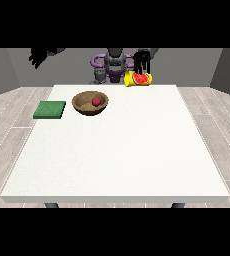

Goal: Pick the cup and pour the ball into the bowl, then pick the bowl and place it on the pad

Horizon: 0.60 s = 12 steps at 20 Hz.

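**Ball in the bowl, cup under the hand at the far edge**

The white table (117,150) carries 3 things near its far side. A green pad (49,109) lies flat towards the view's left edge of the tabletop. Just beside it, to the view's right and not touching it, sits a brown bowl (90,103), upright, with 1 red ball (96,101) resting inside, slightly right of the bowl's middle.

At the far edge of the table, right of the robot's torso (114,64), is the yellow cup (138,79), patterned in red. It lies tipped on its side, its long axis running across the view. The hand at the view's right (142,61) hangs directly above it, black fingers (141,65) pointing down and reaching the cup's top. Whether those fingers are closed round the cup or only touching it cannot be told from this view. The cup is well apart from the bowl, with bare tabletop between them.

The hand at the view's left (38,56) is raised off the table, above and beyond the pad, well apart from every object. It has hold of nothing; how its fingers lie cannot be made out.
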Motion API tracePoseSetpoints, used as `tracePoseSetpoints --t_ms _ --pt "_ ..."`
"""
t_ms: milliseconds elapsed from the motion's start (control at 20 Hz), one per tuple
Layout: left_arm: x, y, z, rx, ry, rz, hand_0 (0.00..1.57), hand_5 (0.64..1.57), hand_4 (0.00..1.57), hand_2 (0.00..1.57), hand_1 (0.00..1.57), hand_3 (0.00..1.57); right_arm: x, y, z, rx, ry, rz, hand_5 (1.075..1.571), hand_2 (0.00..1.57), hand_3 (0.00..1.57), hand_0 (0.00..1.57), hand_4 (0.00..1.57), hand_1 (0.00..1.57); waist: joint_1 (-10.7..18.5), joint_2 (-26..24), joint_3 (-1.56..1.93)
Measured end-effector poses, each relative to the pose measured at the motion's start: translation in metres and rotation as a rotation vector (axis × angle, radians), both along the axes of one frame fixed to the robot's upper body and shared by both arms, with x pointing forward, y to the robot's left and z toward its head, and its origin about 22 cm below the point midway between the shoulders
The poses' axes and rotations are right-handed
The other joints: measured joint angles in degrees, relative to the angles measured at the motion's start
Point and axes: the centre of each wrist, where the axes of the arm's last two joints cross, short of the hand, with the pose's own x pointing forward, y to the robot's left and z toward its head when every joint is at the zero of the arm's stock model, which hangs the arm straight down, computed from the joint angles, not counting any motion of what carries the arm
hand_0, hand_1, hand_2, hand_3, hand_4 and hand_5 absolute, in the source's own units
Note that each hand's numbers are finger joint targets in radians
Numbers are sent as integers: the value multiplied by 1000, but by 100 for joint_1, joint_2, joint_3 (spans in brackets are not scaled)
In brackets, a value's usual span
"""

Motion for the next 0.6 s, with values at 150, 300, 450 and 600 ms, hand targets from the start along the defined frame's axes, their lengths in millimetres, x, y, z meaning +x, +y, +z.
tracePoseSetpoints --t_ms 150,300,450,600 --pt "-18 5 -24 -264 87 26 1093 1567 1061 1133 1093 814 3 7 2 12 -12 -5 1562 0 198 0 580 0 97 160 -19" --pt "-30 8 -29 -600 137 86 0 1495 846 0 0 0 9 19 3 31 -45 15 1564 0 110 0 590 0 28 473 -73" --pt "-44 12 -35 -881 181 89 0 1477 872 0 0 0 17 35 6 36 -80 48 1566 0 258 0 578 0 -66 814 -93" --pt "-59 15 -38 -1111 213 16 0 1460 895 0 0 0 22 50 7 31 -100 57 1567 0 0 0 577 0 -27 1058 -73"
